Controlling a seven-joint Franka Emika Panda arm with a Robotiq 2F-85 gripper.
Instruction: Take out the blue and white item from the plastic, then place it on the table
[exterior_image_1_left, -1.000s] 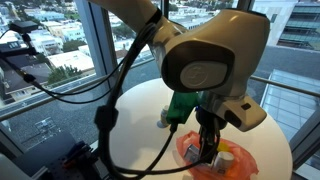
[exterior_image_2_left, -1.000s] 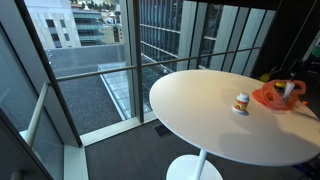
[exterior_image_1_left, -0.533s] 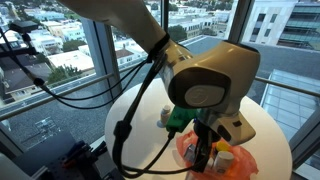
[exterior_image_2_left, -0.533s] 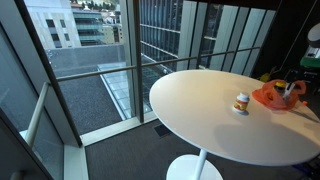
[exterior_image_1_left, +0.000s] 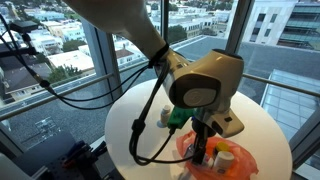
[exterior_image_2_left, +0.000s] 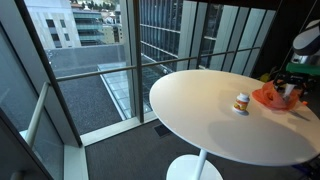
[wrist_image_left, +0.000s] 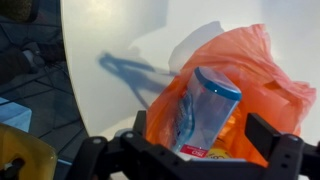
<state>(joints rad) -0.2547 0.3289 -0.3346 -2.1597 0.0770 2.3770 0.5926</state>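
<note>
The orange plastic (wrist_image_left: 255, 70) lies crumpled on the white round table (wrist_image_left: 120, 40); it shows in both exterior views (exterior_image_1_left: 232, 162) (exterior_image_2_left: 270, 97). The blue and white item (wrist_image_left: 205, 110), a bluish translucent tube with a blue rim and a red-and-white label, sticks up out of the plastic. My gripper (wrist_image_left: 208, 140) is open, with one finger on each side of the item and gaps to both. In both exterior views the gripper (exterior_image_1_left: 205, 152) (exterior_image_2_left: 291, 88) is down at the plastic, and there the item is too small to make out.
A small white bottle (exterior_image_2_left: 241, 102) with an orange and yellow label stands on the table (exterior_image_2_left: 200, 115) a little way from the plastic. Something green (exterior_image_1_left: 178, 116) shows behind the arm. Black cables (exterior_image_1_left: 140, 130) hang beside the table. Glass walls surround the table, and its edge drops off near the plastic.
The arm has come down and in over the plastic, so the gripper is now lower, at the bag. The bottle and plastic have not moved.
</note>
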